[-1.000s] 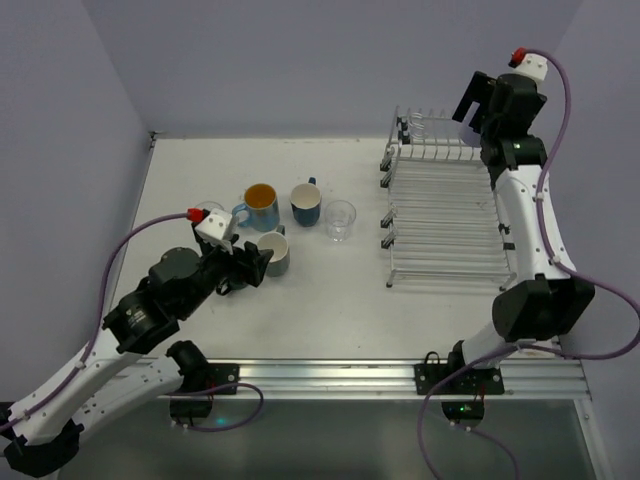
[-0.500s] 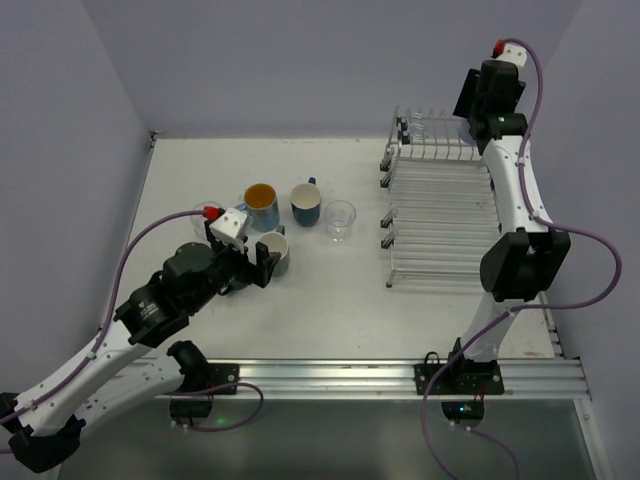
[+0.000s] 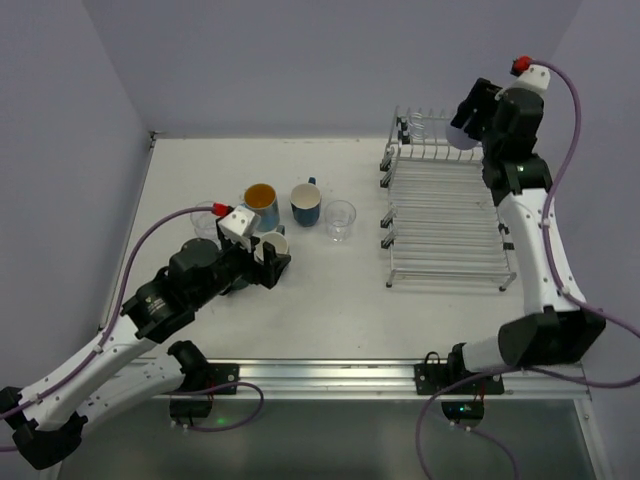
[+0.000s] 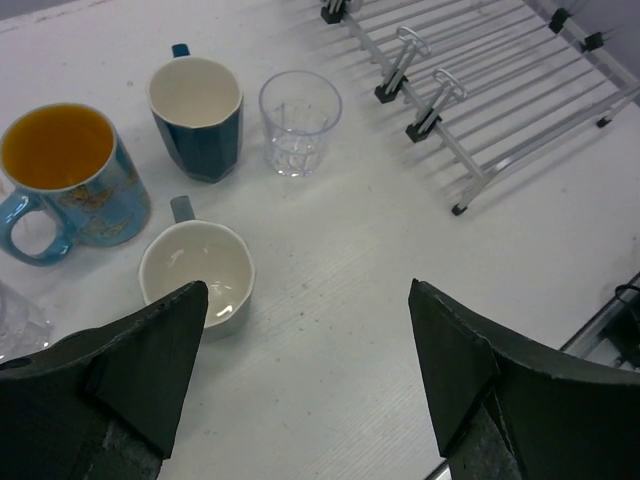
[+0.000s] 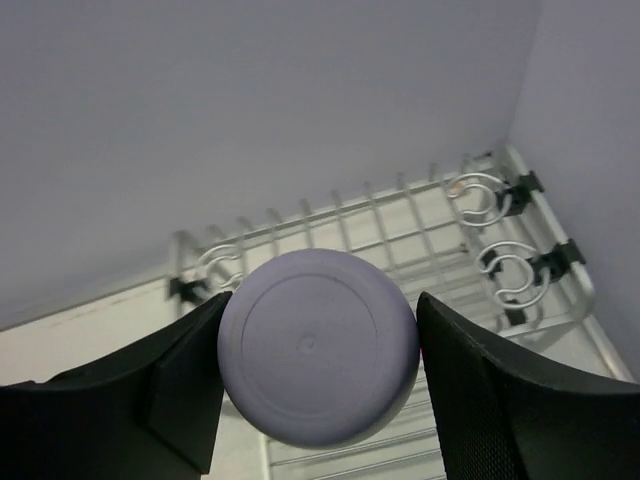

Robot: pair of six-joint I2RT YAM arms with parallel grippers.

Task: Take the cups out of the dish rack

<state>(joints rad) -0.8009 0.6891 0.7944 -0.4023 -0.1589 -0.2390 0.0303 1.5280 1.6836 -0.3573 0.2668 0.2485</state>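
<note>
The right gripper (image 5: 320, 378) clamps the lavender tumbler (image 5: 312, 335) (its base faces the wrist camera), raised above the far end of the dish rack (image 3: 445, 215). The left gripper (image 4: 305, 300) hangs wide apart over the bench (image 4: 330, 330), well above and short of a grey cup (image 4: 195, 272) standing there.

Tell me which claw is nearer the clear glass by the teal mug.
Left. The left claw hovers close by the clear glass, to its near left; the right claw is far off above the dish rack, gripping the lavender tumbler.
</note>
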